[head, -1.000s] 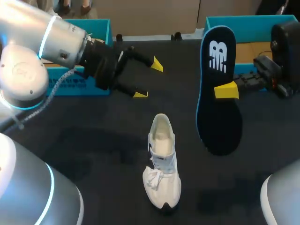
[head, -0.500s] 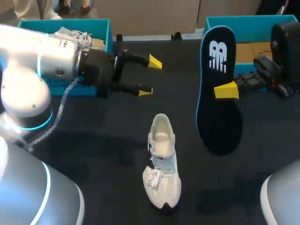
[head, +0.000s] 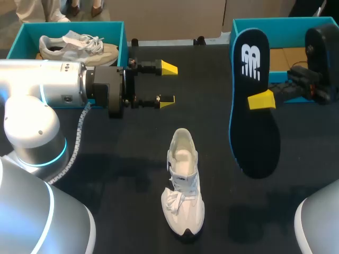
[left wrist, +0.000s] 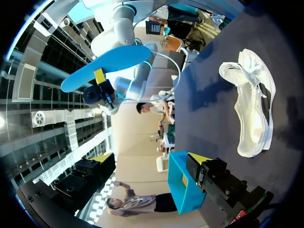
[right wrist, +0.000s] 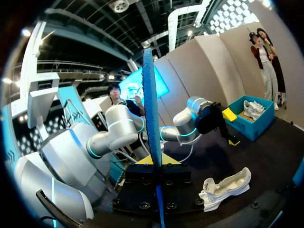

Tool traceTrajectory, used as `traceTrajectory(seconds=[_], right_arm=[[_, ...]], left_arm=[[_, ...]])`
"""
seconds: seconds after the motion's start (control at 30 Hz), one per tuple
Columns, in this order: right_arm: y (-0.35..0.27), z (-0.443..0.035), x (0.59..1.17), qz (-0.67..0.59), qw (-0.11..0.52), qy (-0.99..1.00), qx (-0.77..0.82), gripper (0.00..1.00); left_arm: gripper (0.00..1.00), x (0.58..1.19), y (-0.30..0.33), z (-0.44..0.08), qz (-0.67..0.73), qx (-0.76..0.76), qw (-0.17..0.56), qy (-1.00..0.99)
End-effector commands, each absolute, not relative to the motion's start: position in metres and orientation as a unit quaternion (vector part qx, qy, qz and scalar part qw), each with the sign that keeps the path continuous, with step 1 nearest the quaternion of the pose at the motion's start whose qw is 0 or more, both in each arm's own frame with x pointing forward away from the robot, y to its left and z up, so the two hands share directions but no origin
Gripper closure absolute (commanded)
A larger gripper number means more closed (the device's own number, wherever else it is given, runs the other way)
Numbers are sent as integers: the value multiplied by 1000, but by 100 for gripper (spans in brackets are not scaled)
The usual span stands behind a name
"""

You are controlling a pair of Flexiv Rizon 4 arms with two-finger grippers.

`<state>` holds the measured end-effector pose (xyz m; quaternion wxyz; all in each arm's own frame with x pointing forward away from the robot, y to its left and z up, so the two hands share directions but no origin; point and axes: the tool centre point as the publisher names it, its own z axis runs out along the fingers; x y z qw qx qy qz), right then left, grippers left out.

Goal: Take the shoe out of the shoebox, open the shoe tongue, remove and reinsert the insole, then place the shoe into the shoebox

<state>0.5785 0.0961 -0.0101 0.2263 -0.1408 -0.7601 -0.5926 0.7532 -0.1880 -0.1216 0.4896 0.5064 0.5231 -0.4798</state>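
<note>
So, shoe [head: 183, 185]: sat on its sole on the table [head: 106, 159], toe toward the robot, opening empty, apart from both grippers
Insole [head: 253, 106]: hung in the air, pinched at one edge by the right gripper [head: 260, 100], off to the shoe's right
Left gripper [head: 165, 83]: fingers spread, holding nothing, beyond the heel
Risk: the edge pinch might let the insole twist or slip; the unheld shoe could slide or tip when the insole pressed in

Surface [head: 106, 159]: open passage left of the white shoe [head: 183, 185] and between it and the left gripper [head: 167, 83], which hangs spread-fingered beyond it; right side blocked by the insole [head: 257, 143] held aloft, pinched in the right gripper [head: 257, 100]; far corners walled by the left shoebox [head: 123, 37] and right shoebox [head: 275, 22].
</note>
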Motion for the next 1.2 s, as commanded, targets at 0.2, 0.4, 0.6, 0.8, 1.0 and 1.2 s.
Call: traceTrajectory(seconds=[0.2,0.4,0.6,0.8,1.0,1.2], right_arm=[[102,-32,645,-594,314,-729,-132,100],[102,-32,645,-594,314,-729,-132,100],[101,-37,671,-597,329,-718,-139,100],[88,-56,740,-588,381,-691,-177,100],[82,-76,767,-562,436,-662,-236,100],[83,-79,770,-550,447,-663,-241,100]], left_arm=[[0,756,-193,-121,-486,495,490,528],[0,756,-193,-121,-486,495,490,528],[0,756,-193,-121,-486,495,490,528],[0,756,-193,-121,-486,495,490,528],[0,756,-193,-121,-486,495,490,528],[0,756,-193,-121,-486,495,490,528]])
